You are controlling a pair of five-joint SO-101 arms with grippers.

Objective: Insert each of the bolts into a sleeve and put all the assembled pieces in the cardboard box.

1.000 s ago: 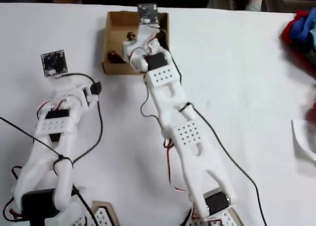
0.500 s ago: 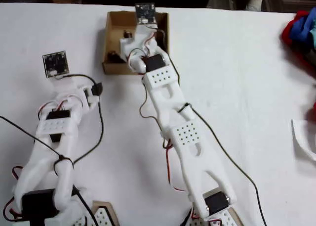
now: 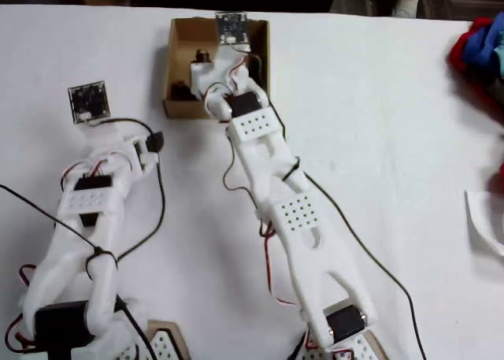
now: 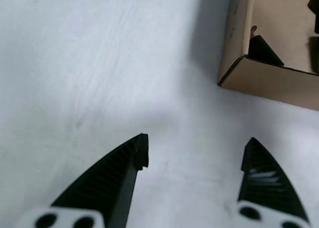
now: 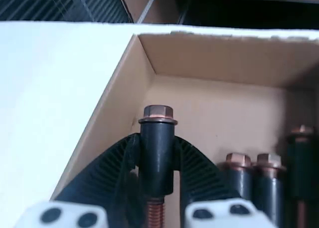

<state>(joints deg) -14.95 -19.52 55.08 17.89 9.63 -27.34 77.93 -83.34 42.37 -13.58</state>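
The cardboard box (image 3: 177, 37) stands at the table's far middle. My right gripper (image 5: 157, 144) is inside it near its left wall, shut on an assembled piece (image 5: 157, 158), a black sleeve with a copper bolt through it, held upright. Several more assembled pieces (image 5: 254, 180) stand in the box beside it. In the high view the right gripper (image 3: 201, 70) hangs over the box's left half. My left gripper (image 4: 197, 155) is open over bare table, with the box's near corner (image 4: 239, 71) ahead of it. In the high view the left gripper (image 3: 150, 143) is left of and nearer than the box.
A white cloth (image 3: 378, 100) covers the table. Red and blue fabric (image 3: 479, 49) lies at the far right edge, with a white curved object (image 3: 482, 226) nearer on the right. Cables (image 3: 157, 202) trail from both arms across the middle.
My right gripper with the assembled piece has shifted slightly left and deeper over the box. The left arm has stayed still.
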